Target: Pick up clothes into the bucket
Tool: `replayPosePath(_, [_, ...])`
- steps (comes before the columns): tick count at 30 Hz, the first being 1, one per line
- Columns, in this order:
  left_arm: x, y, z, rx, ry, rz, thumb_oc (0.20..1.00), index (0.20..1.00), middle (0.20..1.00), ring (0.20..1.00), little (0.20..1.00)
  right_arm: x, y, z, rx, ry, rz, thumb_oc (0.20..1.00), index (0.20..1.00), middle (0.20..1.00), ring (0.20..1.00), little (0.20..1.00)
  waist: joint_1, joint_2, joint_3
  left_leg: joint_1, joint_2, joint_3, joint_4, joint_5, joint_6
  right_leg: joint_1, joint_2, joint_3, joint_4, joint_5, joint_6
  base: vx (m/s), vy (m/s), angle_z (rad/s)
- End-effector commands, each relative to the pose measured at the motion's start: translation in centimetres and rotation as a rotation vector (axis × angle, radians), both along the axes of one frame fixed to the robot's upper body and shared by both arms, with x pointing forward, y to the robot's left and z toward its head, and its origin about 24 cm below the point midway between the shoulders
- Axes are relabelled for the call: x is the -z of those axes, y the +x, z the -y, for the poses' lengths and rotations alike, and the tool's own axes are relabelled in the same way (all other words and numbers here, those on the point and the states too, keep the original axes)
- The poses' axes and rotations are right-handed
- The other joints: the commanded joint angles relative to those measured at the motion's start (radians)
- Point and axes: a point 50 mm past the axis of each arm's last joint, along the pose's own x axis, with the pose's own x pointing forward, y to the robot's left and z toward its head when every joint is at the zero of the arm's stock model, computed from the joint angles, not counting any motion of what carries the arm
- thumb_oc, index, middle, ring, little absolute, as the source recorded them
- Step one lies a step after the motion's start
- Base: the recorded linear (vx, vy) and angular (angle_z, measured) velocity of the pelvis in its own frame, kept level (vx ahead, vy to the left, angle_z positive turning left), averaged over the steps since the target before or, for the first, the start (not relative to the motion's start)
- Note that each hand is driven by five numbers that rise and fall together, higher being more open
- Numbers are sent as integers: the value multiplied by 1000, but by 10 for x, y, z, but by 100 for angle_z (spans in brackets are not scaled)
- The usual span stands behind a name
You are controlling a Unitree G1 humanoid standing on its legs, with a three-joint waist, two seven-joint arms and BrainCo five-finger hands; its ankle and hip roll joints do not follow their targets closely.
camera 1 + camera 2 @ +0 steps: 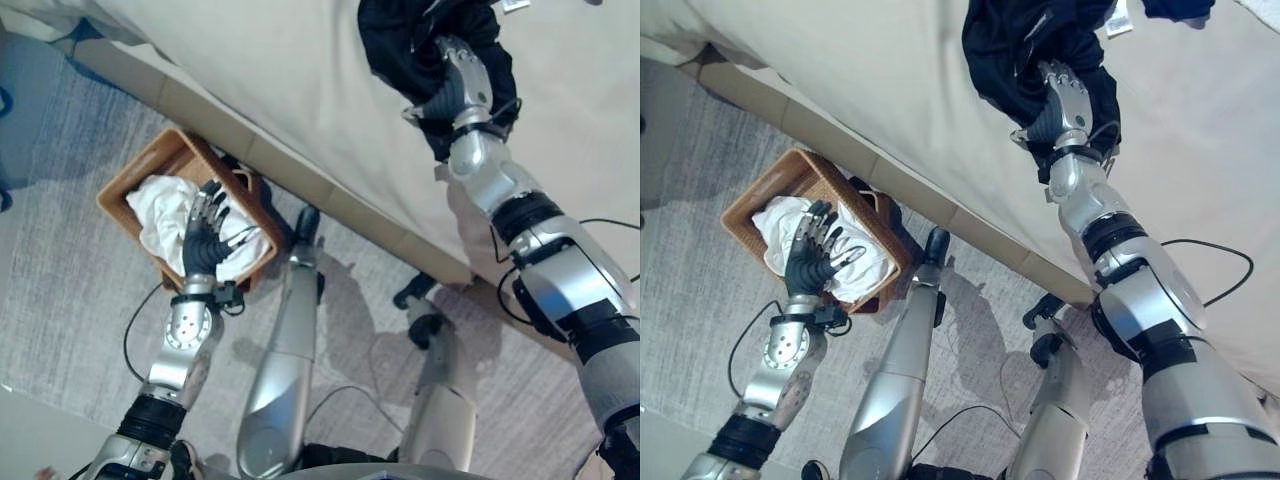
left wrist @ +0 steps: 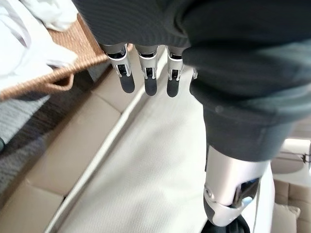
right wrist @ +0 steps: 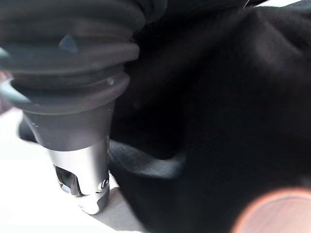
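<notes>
A brown wicker basket stands on the carpet beside the bed, with white cloth inside it. My left hand hovers over the basket with straight, spread fingers and holds nothing. A black garment lies bunched on the bed. My right hand is pushed into this garment, and the black cloth folds around it on both sides. The hand is still open and does not grip the cloth.
The bed's tan edge runs diagonally between the basket and the mattress. Grey carpet spreads around the basket. A small white tag and a dark blue cloth lie near the black garment.
</notes>
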Motion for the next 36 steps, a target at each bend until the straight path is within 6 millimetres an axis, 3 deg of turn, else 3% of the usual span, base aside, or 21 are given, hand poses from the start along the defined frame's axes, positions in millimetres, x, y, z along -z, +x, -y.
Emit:
replayPosePath(1, [-23,-8,13,58,-12,136,1000,1000,1000,1000,1000,-14,-2,33,146,-50,6,1000,1000,1000,1000,1000,49,51,-18,-71,-22,31,43,-33,3,46,2,36,58,-29,74,4,22,6])
replayPosePath(10, [-23,-8,16,59,-7,136,1000,1000,1000,1000,1000,-38,-13,71,297,-26,92,1000,1000,1000,1000,1000,37,66,-18,-79,-20,37,42,-27,-3,26,-12,35,68,-35,73,-4,30,6])
replayPosePath(20, [-25,-9,15,31,-13,141,1000,1000,1000,1000,1000,-56,-22,84,330,82,221,1000,1000,1000,1000,1000,13,58,-18,-59,-7,47,26,-23,-12,42,-11,36,47,-26,74,0,0,0])
replayPosePath(28, [-25,-7,17,46,-11,142,1000,1000,1000,1000,1000,-75,-28,95,374,47,250,1000,1000,1000,1000,1000,4,49,-18,-48,-1,56,20,-21,-11,45,-5,48,34,-16,76,-1,0,0])
replayPosePath(29, [-25,-7,17,46,-12,142,1000,1000,1000,1000,1000,-73,-28,95,377,35,230,918,918,918,918,918,4,49,-18,-48,-1,57,18,-21,-11,44,-5,48,32,-15,76,-11,1,-5])
replayPosePath(31, [-25,-7,17,54,-15,137,1000,1000,1000,1000,1000,-66,-26,100,390,18,163,200,200,200,200,200,2,48,-18,-44,-1,59,11,-19,-10,48,-6,45,28,-15,78,-8,-11,-5])
replayPosePath(36, [-23,-7,16,52,-19,131,1000,1000,1000,1000,1000,-56,-24,103,388,50,113,200,200,200,200,200,0,50,-18,-41,-1,63,9,-18,-10,54,-7,42,24,-13,79,0,0,0])
